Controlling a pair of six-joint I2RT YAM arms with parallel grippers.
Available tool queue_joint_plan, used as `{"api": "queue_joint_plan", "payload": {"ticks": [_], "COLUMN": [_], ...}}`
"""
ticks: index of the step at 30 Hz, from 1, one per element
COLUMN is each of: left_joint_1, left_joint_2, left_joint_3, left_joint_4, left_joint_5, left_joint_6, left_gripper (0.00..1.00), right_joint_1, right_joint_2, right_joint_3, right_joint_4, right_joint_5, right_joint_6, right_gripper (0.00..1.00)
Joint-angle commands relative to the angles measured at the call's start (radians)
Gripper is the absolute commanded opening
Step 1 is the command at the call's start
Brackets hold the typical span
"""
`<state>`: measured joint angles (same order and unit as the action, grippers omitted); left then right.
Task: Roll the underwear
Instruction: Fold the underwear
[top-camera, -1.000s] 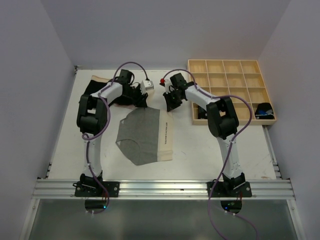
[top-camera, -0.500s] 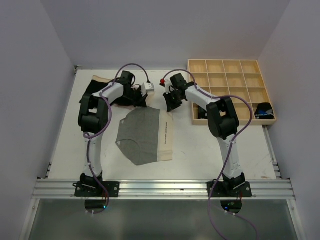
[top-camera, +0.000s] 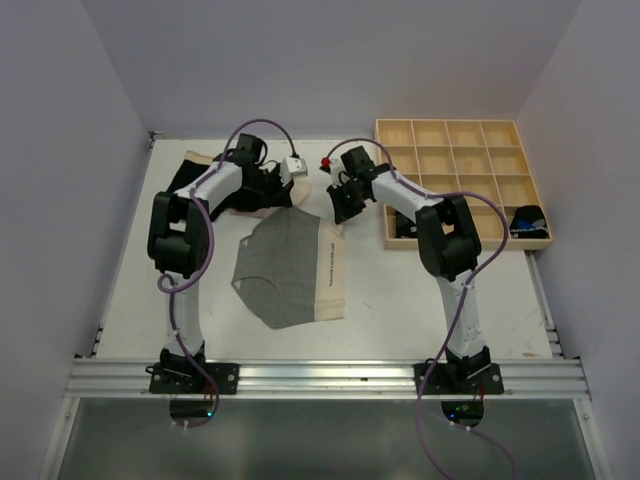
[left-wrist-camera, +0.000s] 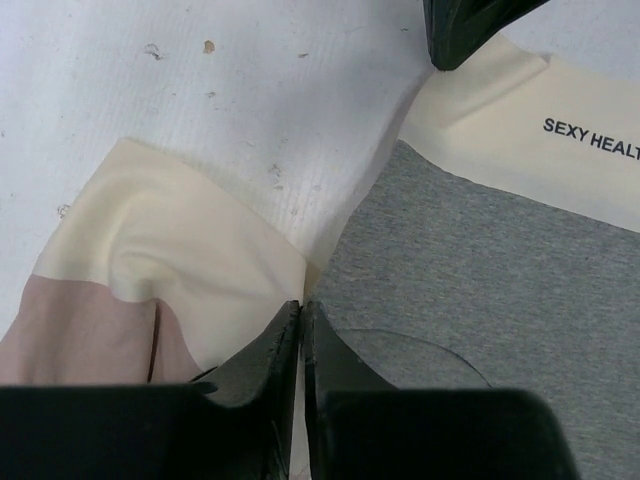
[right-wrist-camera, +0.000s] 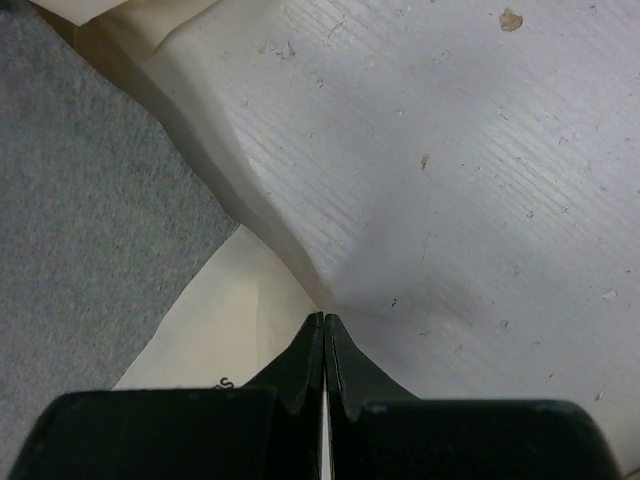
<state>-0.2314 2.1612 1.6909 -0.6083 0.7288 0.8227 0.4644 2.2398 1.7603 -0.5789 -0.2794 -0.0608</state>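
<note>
Two corners of grey, cream-banded cloth underwear (top-camera: 280, 270) gripped.
Both left fingers (left-wrist-camera: 262, 362) and right fingers (right-wrist-camera: 298, 368) clamp it; next likely rolling nearward, evenly.

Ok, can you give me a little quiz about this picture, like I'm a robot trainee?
1. True or false: the wooden tray lies left of the spread underwear.
2. That underwear's main colour is: A grey, B red, C green?
3. Fill in: the right fingers pinch its cream ____.
Key: 1 false; 2 A; 3 waistband.
</note>
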Motion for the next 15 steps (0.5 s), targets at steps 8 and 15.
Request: {"api": "queue_joint_plan", "payload": {"ticks": [8,15], "left_joint_1": [-0.005,-0.008], "left_joint_2": [-0.015,0.008], "left_joint_3": [-0.004,0.006], "left_joint_4": [0.016,0.018], "left_joint_5": [0.008,0.006], "left_joint_6": [-0.002,0.001], "left_gripper": [0.37,0.35], "right_joint_1": [0.000,0.002], "right_joint_2": [-0.071,-0.110], "right_joint_3": [-0.013,-0.048], "right_joint_4": [0.004,0.008], "right_joint_5": [0.002,-0.009], "right_joint_6": [0.001,-0.005], "right_gripper": [0.00,0.00]}}
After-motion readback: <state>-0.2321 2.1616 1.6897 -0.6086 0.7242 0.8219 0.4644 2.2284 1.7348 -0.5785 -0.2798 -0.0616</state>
